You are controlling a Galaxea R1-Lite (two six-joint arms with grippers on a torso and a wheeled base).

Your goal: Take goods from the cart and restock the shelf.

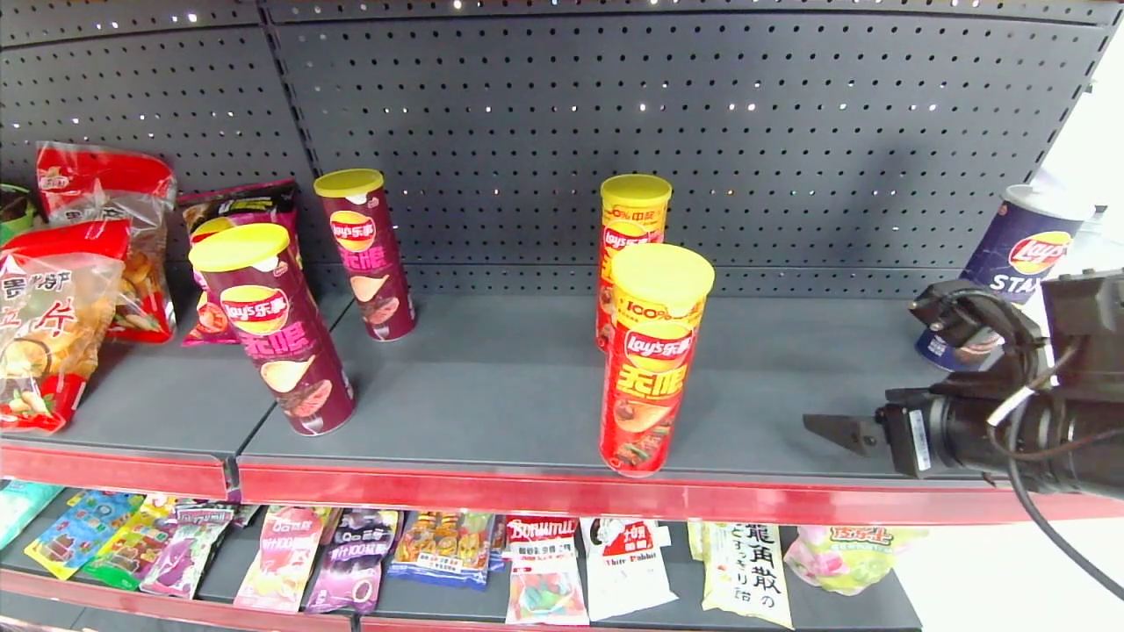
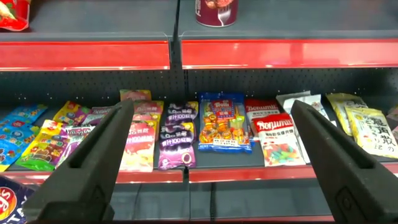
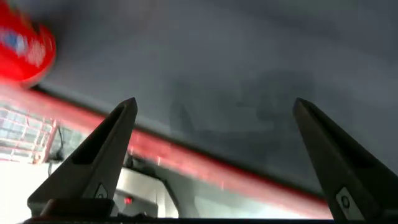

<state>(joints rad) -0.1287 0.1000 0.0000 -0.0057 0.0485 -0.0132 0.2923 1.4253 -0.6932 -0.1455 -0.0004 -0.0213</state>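
Two red-and-yellow chip cans stand on the grey shelf, one at the front edge and one behind it. Left of them stand two maroon cans, front and back. A blue can stands at the shelf's right end, behind my right arm. My right gripper hovers low over the shelf's front right part, open and empty; the red can is off to its side. My left gripper is open and empty, facing the lower shelf below a maroon can.
Red snack bags fill the shelf's left end. Several flat candy bags lie on the lower shelf. A red lip runs along the shelf front. A pegboard wall closes the back.
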